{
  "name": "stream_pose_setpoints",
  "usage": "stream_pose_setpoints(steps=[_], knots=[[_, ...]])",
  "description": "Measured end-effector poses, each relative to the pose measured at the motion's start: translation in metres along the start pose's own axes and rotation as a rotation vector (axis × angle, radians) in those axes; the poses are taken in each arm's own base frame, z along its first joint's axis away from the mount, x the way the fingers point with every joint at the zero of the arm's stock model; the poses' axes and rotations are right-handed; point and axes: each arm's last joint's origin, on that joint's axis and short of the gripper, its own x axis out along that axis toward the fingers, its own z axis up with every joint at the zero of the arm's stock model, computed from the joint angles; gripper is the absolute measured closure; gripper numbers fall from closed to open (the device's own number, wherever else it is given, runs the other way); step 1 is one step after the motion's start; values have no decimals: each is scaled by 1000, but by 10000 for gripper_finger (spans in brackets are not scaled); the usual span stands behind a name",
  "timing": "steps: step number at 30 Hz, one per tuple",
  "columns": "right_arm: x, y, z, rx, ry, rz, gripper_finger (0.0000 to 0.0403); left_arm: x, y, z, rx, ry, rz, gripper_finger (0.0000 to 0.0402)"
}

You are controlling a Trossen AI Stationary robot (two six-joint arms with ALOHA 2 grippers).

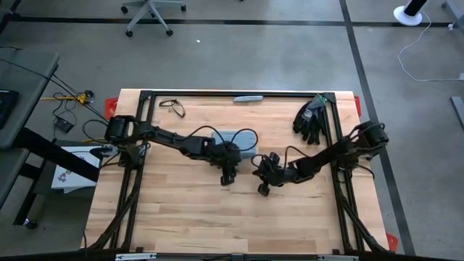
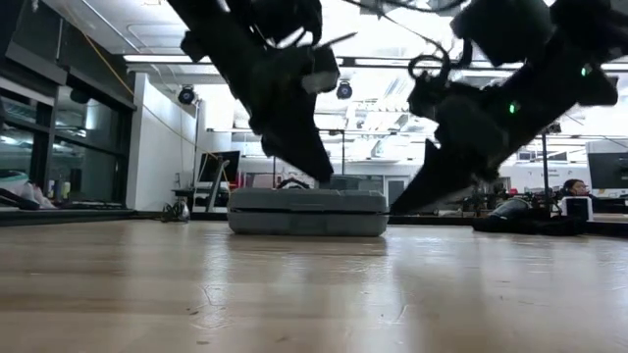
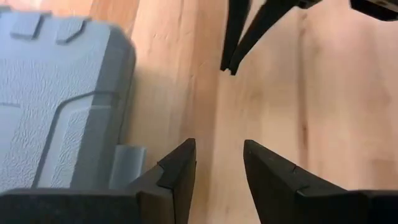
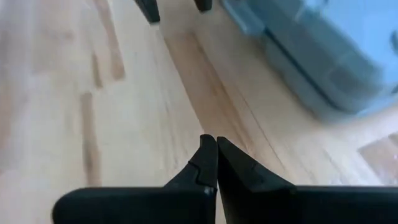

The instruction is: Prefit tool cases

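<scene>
Now you have one tool case [image 1: 239, 138] on the worktop [image 1: 181, 217], lying flat with its lid down, a little behind the middle of the board. It is the only case you can count in any view.

You have two arms over the worktop. Your left pincer [image 1: 227, 176] hangs just in front of the case, near its front edge; its two fingers [image 3: 180, 171] stand apart with bare wood between them, and they hold nothing. In the left wrist view the case [image 3: 56, 106] lies just beside the pincer, with one small latch tab on the near side. Your right pincer [image 1: 263, 190] is near the left one, a little to its right and further toward the front, and its two fingers [image 4: 205, 165] are pressed together and empty.

At the back of the worktop you can count one pair of black gloves [image 1: 310, 119], one slim grey-blue bar [image 1: 248, 98] and one pair of glasses [image 1: 172, 106].
</scene>
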Motion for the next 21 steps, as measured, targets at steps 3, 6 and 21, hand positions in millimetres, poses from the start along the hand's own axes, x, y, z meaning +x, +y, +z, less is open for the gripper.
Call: stream_pose_setpoints(steps=[3,6,21], knots=[[-11,1,11,-5,-41,24,402,-11,-7,4,5,-35,3,279],[-24,1,23,-19,-96,52,402,-24,-12,9,15,-81,39,281],[-105,-72,13,257,-440,425,403,-116,22,-56,-207,-301,32,300]])
